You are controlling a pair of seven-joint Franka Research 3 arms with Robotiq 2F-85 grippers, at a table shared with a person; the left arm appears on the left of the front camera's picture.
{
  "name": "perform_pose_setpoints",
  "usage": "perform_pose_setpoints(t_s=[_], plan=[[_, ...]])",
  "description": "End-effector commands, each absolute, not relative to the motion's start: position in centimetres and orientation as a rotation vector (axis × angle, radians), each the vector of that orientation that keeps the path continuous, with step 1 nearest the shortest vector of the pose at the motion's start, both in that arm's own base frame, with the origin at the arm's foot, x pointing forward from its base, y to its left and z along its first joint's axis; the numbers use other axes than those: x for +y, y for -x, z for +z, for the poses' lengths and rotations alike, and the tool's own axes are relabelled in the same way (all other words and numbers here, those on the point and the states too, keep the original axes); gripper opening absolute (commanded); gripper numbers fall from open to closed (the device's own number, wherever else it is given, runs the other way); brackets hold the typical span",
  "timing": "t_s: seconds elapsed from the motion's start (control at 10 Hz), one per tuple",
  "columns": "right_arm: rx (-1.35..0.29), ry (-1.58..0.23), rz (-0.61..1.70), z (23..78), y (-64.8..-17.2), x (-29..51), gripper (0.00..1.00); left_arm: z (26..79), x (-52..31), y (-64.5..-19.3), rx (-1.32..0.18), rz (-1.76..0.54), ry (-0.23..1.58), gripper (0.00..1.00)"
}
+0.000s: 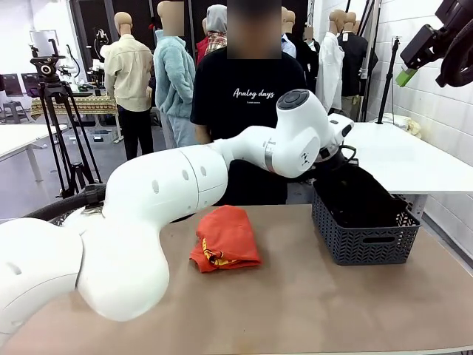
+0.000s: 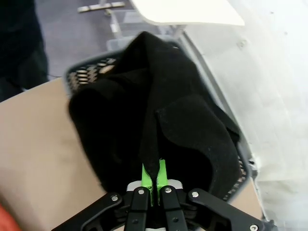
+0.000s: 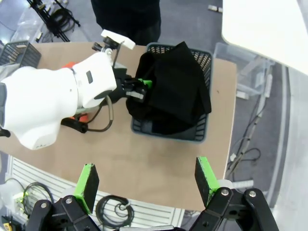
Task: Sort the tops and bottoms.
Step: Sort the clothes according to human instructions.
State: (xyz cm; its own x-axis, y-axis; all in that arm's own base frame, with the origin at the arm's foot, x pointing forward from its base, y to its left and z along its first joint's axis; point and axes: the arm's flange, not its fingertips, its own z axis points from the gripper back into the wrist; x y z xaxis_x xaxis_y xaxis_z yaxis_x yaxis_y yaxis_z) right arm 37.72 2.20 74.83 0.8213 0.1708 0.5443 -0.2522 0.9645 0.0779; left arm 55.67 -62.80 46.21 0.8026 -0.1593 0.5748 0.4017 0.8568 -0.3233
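The left hand [image 2: 152,180] is clenched: its two green pads [image 2: 144,177] are pinched tight on a fold of the black garment [image 2: 183,120], with cloth pressed between them and almost no gap. The hand sits just above the basket [image 1: 369,244], at the side nearer the middle of the desk [image 1: 310,310], with the white left arm reaching across from the far end of the desk to get there. The black garment is heaped in the basket, rising above its rim and spilling a little over one edge. It cannot be told whether this is one piece of cloth or two, or which of the bottoms the hand grips. The right hand [image 3: 147,180] is released, its pads spread wide with nothing between them. It hangs high above the desk, well apart from the basket, looking down on it. The orange-red top [image 1: 225,237] lies folded on the desk, near the basket on the side toward the left arm, touching neither. A person [image 1: 247,96] in a black T-shirt stands behind the left arm, beyond the desk's far edge.
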Motion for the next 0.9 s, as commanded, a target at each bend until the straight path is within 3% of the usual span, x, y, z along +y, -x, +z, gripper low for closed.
perform_pose_setpoints(t_s=[0.0, 0.5, 0.8], plan=[[-0.569, -0.144, 0.232, 74.7, -37.8, 2.1, 1.0, 48.4, -66.3, -58.7, -0.592, -0.268, 0.377, 0.0], [-0.569, -0.144, 0.232, 74.7, -37.8, 2.1, 1.0, 46.5, -68.1, -58.1, -0.57, -0.295, 0.467, 0.0], [-0.569, -0.144, 0.232, 74.7, -37.8, 2.1, 1.0, 47.4, -67.8, -57.8, -0.575, -0.307, 0.448, 0.55]])
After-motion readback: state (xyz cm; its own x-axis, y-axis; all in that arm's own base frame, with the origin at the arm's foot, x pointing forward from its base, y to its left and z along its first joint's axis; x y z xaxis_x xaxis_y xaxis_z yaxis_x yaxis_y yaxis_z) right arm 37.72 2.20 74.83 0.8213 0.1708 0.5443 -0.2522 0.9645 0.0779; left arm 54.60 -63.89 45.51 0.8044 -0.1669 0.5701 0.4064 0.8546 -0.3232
